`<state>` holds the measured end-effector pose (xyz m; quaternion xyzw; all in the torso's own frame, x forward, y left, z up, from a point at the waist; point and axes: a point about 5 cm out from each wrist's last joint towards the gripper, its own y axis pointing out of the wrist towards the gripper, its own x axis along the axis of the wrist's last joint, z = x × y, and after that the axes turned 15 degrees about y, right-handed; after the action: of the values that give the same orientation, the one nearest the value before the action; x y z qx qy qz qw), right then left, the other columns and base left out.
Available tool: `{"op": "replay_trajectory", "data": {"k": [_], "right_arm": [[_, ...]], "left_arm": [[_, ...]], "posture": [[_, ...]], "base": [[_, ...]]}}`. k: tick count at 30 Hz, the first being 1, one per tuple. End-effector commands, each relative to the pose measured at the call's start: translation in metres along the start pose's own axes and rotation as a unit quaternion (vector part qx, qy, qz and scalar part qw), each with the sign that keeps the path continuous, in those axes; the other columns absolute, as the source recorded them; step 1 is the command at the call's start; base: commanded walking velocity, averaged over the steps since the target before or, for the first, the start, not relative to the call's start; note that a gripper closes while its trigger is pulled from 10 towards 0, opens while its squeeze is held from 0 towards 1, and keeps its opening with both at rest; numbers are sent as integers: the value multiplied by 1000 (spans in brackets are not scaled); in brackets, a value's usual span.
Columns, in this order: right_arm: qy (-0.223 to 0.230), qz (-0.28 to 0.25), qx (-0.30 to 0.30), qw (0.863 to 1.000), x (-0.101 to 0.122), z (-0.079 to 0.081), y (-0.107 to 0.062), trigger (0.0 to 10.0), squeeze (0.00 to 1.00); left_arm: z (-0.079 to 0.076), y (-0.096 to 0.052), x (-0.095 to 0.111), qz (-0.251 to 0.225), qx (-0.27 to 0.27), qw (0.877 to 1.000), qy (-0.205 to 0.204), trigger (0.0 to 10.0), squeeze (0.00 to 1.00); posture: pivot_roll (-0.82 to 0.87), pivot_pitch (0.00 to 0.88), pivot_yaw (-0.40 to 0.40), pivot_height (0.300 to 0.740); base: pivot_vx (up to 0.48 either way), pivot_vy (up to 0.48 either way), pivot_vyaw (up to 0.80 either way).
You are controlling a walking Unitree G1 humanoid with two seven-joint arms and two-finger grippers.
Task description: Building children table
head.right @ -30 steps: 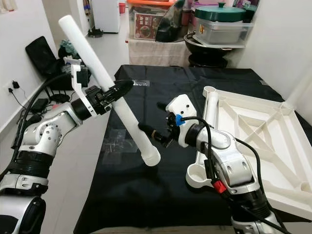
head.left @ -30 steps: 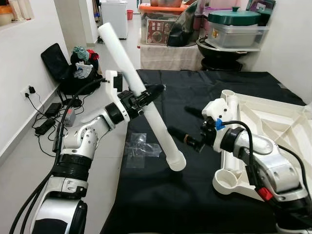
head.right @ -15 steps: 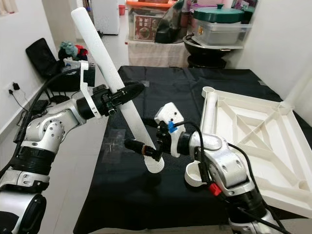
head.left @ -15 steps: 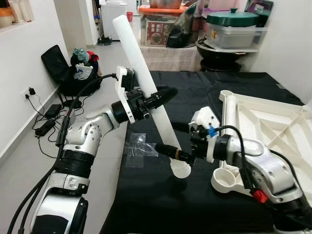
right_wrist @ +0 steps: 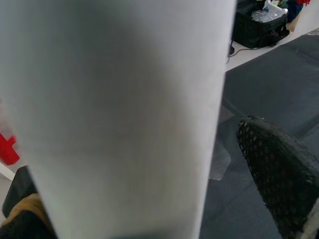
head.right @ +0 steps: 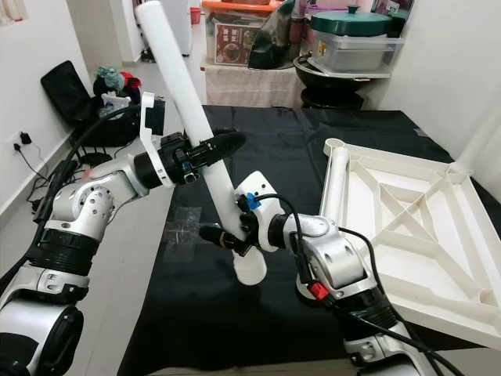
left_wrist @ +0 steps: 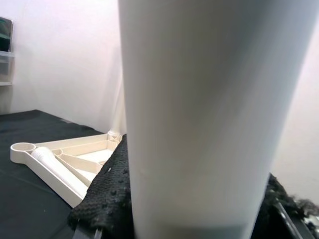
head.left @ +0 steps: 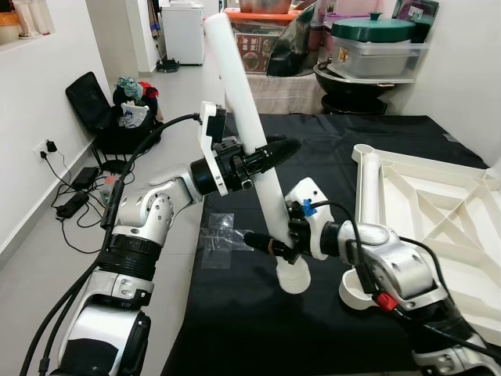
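Over the black worktop (head.left: 313, 149), white table leg (head.left: 252, 141) now steeper toward 12 o'clock, left gripper (head.left: 270, 153) clenched mid-shaft, right gripper (head.left: 262, 243) open around its lower end.

Green-lidded pot (head.left: 375, 30) on grey crate (head.left: 380, 56); black bag (head.left: 106, 110) by wall.

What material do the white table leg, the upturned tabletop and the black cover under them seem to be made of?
White table leg: probably moulded plastic, smooth and matt, with a ribbed collar at its lower end. Upturned tabletop: likely the same cream plastic, with moulded ribs and round corner sockets. Black cover: looks like thin matt fabric, with soft creases. Left gripper clasps the leg, right gripper is open around it.
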<state>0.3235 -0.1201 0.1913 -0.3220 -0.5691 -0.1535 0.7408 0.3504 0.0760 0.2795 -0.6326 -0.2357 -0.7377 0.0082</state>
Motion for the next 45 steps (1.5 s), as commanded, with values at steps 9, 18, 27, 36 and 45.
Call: {"op": "replay_trajectory", "data": {"k": [9,18,27,36,45], "right_arm": [[-8,11,-11,1000,0,-2,1,10000,1000],[-15,2,-5,1000,7,0,-1,10000,973],[-3,-8,15,1000,7,3,-5,0,0],[10,-7,17,1000,5,4,-5,0,0],[18,-17,10,1000,6,2,-6,0,0]], "left_arm": [[-5,2,-7,6,-18,1000,-9,10000,0],[-6,0,-11,10,-16,1000,-12,10000,0],[-5,0,-9,8,-15,1000,-12,10000,0],[-5,1,-6,1,-15,1000,-2,10000,0],[-5,1,0,-22,-18,999,14,10000,1000]], "posture": [[26,0,-30,740],[21,0,-28,740],[21,0,-27,740],[21,0,-28,740],[21,0,-30,740]], "base": [[0,0,0],[0,0,0],[0,0,0],[0,0,0],[0,0,0]]}}
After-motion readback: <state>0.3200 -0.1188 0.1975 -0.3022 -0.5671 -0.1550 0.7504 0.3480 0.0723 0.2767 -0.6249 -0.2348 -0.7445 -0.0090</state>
